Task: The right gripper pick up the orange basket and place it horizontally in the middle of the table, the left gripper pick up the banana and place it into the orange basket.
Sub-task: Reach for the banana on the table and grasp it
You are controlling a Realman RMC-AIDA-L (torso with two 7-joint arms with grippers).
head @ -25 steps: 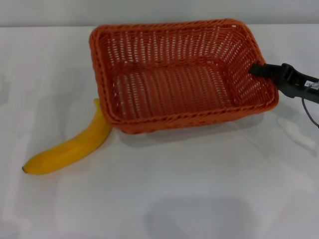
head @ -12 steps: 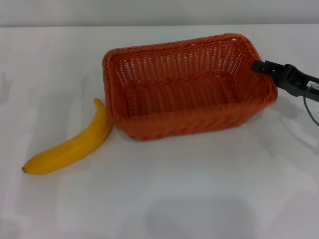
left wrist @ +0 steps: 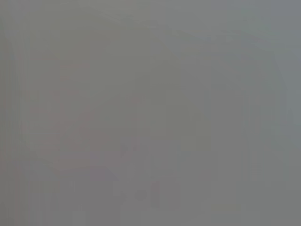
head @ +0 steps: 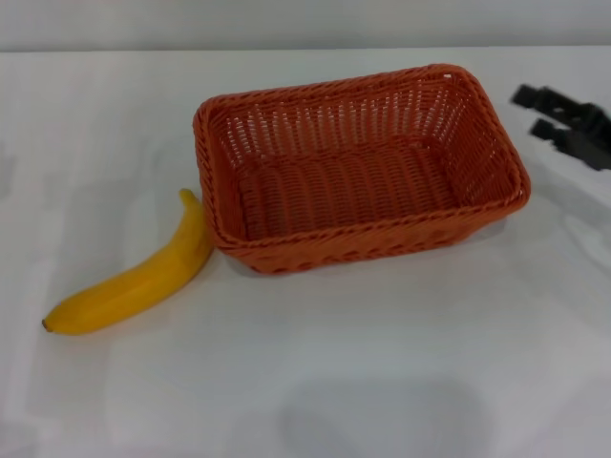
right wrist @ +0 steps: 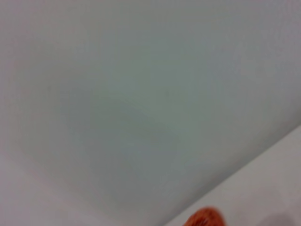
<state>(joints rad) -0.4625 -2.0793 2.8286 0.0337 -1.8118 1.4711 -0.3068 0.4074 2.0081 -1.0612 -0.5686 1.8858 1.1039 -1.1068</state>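
Note:
The orange basket (head: 358,168) rests flat on the white table (head: 382,363), long side running left to right, empty inside. A corner of the orange basket (right wrist: 205,218) shows in the right wrist view. The yellow banana (head: 134,277) lies to its left, its upper end touching the basket's near left corner. My right gripper (head: 537,110) hovers open just off the basket's right end, apart from the rim, with nothing between its fingers. The left gripper is out of view; the left wrist view shows only grey.
The table's far edge (head: 286,48) meets a grey wall behind the basket. Bare white tabletop stretches in front of the basket and banana.
The basket came down from a tilt to lie flat. My right gripper let go of its right rim, opened and drew back to the right. The banana stayed put.

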